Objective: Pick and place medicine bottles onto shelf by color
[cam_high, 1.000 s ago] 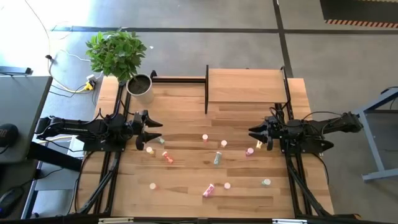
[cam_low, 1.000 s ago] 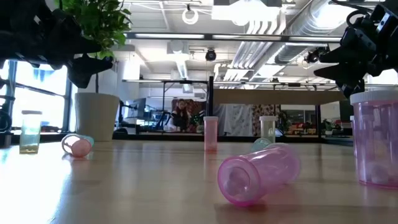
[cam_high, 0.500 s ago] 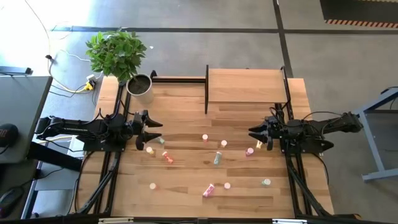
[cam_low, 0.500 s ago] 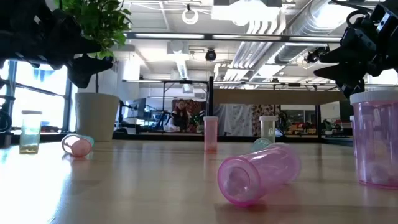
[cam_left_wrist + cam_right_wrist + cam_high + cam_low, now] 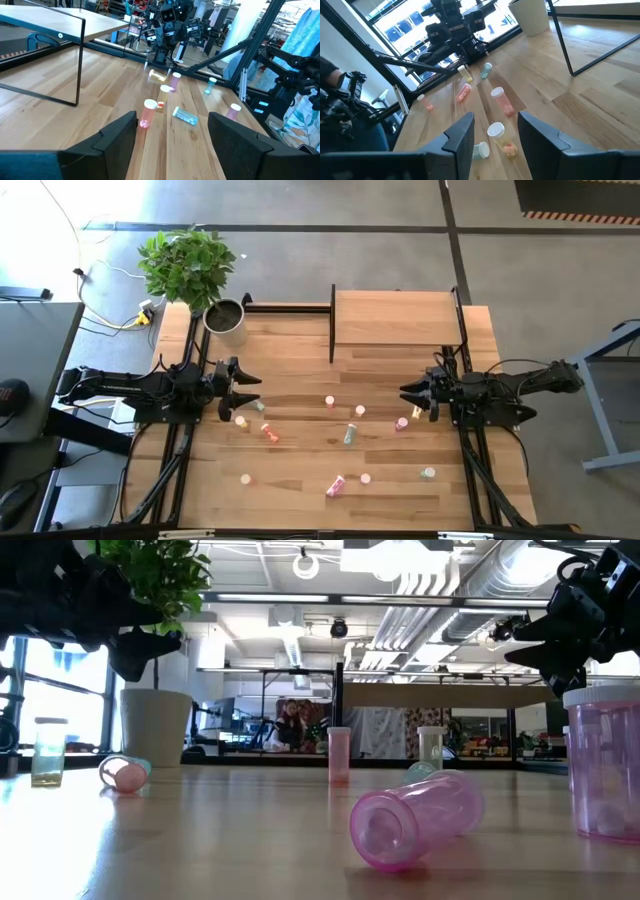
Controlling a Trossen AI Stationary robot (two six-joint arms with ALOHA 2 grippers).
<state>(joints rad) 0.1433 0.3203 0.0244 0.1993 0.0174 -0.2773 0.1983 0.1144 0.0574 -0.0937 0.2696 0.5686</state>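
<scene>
Left gripper (image 5: 250, 393) hovers over the left side of the worktop (image 5: 300, 360), fingers spread wide, nothing between them. Right gripper (image 5: 408, 395) hovers at the right side, fingers parted, also empty. Medicine bottles (image 5: 345, 435) lie scattered across the middle and near part of the worktop, some upright, some tipped over. None are on the shelf (image 5: 395, 318) at the far edge. A potted plant (image 5: 190, 265) stands at the far left corner.

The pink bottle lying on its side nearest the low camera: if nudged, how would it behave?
The pink bottle is a cylinder lying flat on the table, so it would probably roll. It looks translucent and nearly empty, so likely light. Its smooth wall may slip in a claw.
</scene>
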